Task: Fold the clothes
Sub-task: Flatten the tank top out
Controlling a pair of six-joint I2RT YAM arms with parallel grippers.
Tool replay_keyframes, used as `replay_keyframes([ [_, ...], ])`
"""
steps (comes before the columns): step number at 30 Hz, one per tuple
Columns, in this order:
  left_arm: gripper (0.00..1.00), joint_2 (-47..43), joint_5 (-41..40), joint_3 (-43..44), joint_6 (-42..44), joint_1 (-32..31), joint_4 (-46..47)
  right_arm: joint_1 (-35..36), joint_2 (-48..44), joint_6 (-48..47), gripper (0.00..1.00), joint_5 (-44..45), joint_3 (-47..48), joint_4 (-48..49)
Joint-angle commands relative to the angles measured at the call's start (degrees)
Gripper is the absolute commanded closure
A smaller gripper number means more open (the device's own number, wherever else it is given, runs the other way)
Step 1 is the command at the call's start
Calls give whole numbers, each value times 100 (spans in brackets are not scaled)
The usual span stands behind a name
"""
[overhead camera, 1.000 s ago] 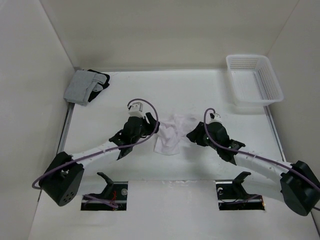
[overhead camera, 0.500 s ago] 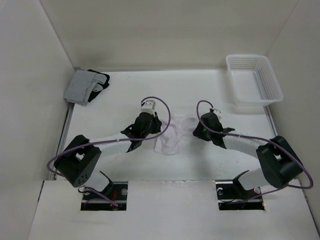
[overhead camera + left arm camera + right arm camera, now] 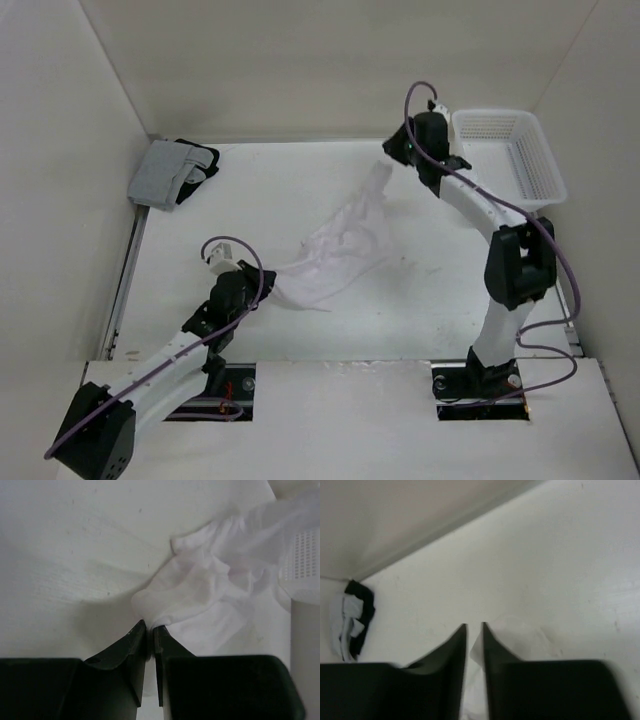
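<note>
Between the left jaws and right jaws, only the left clamped on it, the clothes point(image 3: 335, 252) stretch crumpled, no fold made yet.

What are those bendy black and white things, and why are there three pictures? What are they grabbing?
They are two robot arms bolted to a table. Each arm ends in a two-finger pincher called a gripper. The big picture looks down from a camera above. The other two come from small cameras on the wrists, so the black shapes at the bottom are each arm's own fingers. The left gripper is pinched shut on one end of a pair of thin white shorts. The right gripper is empty and opening above the other end, far across the table. Also on the table are a white basket in the far right corner and a grey and black bundle of clothes in the far left corner.
</note>
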Motion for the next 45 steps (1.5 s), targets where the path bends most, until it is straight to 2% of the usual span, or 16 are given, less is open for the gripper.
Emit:
replay_keyframes([
  [1, 89, -226, -147, -234, -1242, -386, -109, 39, 1069, -46, 51, -240, 1730, -635],
  [3, 89, -191, -367, -234, -1383, -545, -117, 204, 775, -151, 42, -110, 1227, -543],
  [5, 89, -121, -412, -121, -1393, -589, 23, 581, -14, -318, 44, 49, -227, 140],
  [10, 89, 520, -211, 538, -989, -598, 629, 1584, -1563, -92, 81, 269, -3245, 1005],
  [11, 89, 730, -88, 739, -919, -624, 717, 1812, -1774, 136, 83, 304, -3720, 1040],
  [12, 89, 984, 35, 968, -866, -668, 892, 2040, -1924, 399, 81, 357, -4186, 1128],
  [13, 89, 1161, 79, 1066, -883, -712, 1068, 2225, -1961, 611, 71, 462, -4478, 1128],
  [15, 90, 1285, 106, 1163, -883, -713, 1166, 2297, -1917, 788, 56, 515, -4691, 1190],
  [19, 90, 1339, 124, 1251, -883, -721, 1210, 2333, -1435, 912, 47, 269, -4535, 1453],
  [20, 90, 1286, 132, 1277, -909, -721, 1158, 2333, -1225, 903, 48, 243, -4334, 1445],
  [23, 92, 804, 107, 1426, -971, -861, 685, 2149, -644, 894, 85, 120, -3840, 1567],
  [25, 92, 287, -60, 1575, -997, -1028, 54, 2043, -782, 877, 96, 128, -3909, 1655],
  [30, 92, -883, -850, 2208, -953, -1581, -1512, 1876, -2984, 500, 98, 67, -4787, 1070],
  [37, 91, -1026, -1571, 2386, -1093, -2592, -2094, 1937, -5571, 112, 94, -82, -4920, -1076],
  [41, 82, -929, -1810, 1965, -1505, -2927, -2130, 1649, -5417, 130, 94, -126, -4974, -868],
  [45, 57, -798, -1713, 1402, -1876, -3120, -1579, 465, -3725, -55, 93, -573, -4711, 448],
])
